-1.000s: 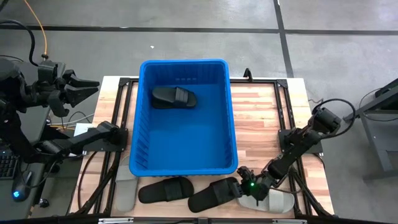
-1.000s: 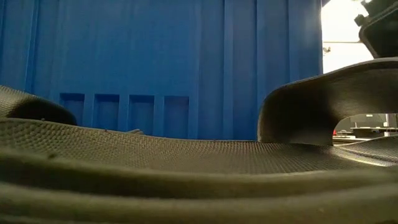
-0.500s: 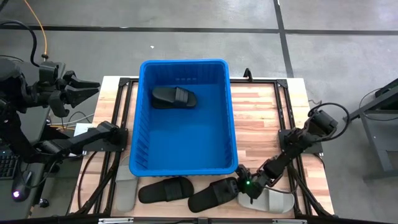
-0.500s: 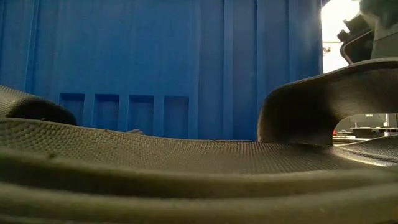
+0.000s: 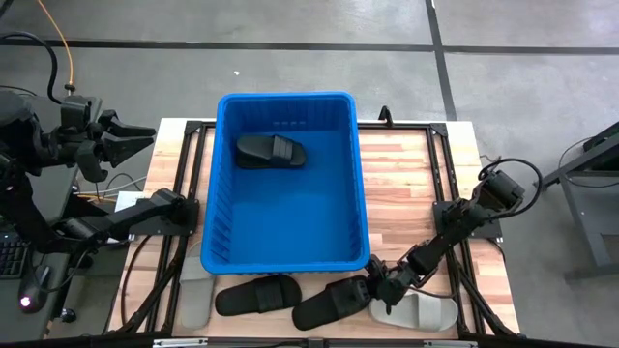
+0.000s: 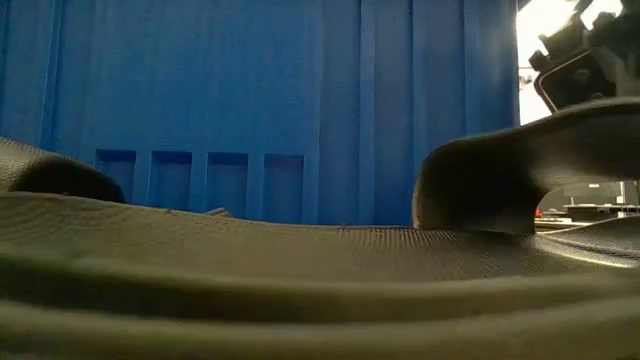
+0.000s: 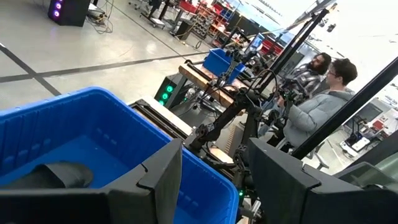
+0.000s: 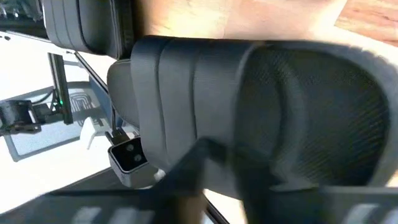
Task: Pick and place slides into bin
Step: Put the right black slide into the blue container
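Note:
The blue bin (image 5: 285, 98) stands mid-table with one black slide (image 5: 271, 151) lying on its floor at the far left. Along the table's near edge lie a light grey slide (image 5: 196, 295), a black slide (image 5: 256, 294), another black slide (image 5: 334, 303) and a light grey slide (image 5: 421, 313). My right gripper (image 5: 375, 290) is down at the right end of that second black slide, shut on it. My left gripper (image 5: 140, 135) hangs raised and open beyond the table's far left corner. My right gripper has the black slide by the end that bears its wide band strap (image 8: 161, 93). It comes from the table's right, slanting down. Blur hides exactly where the fingers meet the slide. The sole (image 6: 300, 270) rests on the table, the strap (image 6: 520, 160) arching above it.
The bin's near wall (image 6: 250, 100) rises just behind the row of slides. Bare wood lies to the right of the bin (image 5: 406, 184). Two people (image 7: 317, 93) stand in the room beyond the table.
My right gripper has moved a little toward the table's left and down, onto the black slide's right end. In the low view the slide's sole has shifted slightly.

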Controlling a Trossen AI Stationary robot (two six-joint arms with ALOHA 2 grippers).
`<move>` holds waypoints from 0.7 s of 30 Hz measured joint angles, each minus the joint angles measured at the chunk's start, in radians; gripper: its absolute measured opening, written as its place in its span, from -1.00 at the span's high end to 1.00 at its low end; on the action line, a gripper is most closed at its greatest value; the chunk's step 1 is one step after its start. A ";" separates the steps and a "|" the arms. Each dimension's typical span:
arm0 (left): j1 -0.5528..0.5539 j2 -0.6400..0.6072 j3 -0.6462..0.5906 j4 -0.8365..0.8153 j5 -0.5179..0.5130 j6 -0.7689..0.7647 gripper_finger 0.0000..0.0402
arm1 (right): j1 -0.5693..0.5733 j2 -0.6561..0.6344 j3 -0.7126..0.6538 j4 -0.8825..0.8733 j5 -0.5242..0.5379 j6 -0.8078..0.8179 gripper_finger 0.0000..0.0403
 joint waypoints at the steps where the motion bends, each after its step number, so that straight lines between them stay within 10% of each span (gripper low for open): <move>1: 0.000 0.000 0.000 0.000 0.000 0.000 0.14 | 0.000 0.000 0.000 0.004 0.000 -0.005 0.89; 21: 0.000 0.000 0.000 0.000 0.000 0.014 0.14 | 0.134 -0.003 0.132 -0.086 0.214 0.027 1.00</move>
